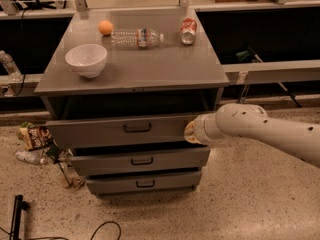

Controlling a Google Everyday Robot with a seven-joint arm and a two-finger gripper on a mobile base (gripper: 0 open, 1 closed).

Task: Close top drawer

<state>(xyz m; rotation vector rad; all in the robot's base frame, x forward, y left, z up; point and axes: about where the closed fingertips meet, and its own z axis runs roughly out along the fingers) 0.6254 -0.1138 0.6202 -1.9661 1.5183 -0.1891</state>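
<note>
The top drawer [100, 132] is the widest of three grey drawers in the cabinet, with a small dark handle [137, 128] at its centre. It stands partly out, with a dark gap showing above its front. My gripper [191, 132] is at the end of the white arm [260, 131], which comes in from the right. The gripper is against the right end of the top drawer's front. The two narrower drawers [141, 160] below also stick out a little.
On the cabinet top [150, 64] lie a white bowl [86, 60], an orange [105, 27], a plastic bottle [136, 37] and a can [188, 30]. Snack bags and litter [35, 139] lie on the floor at left. A black pole [16, 214] stands at bottom left.
</note>
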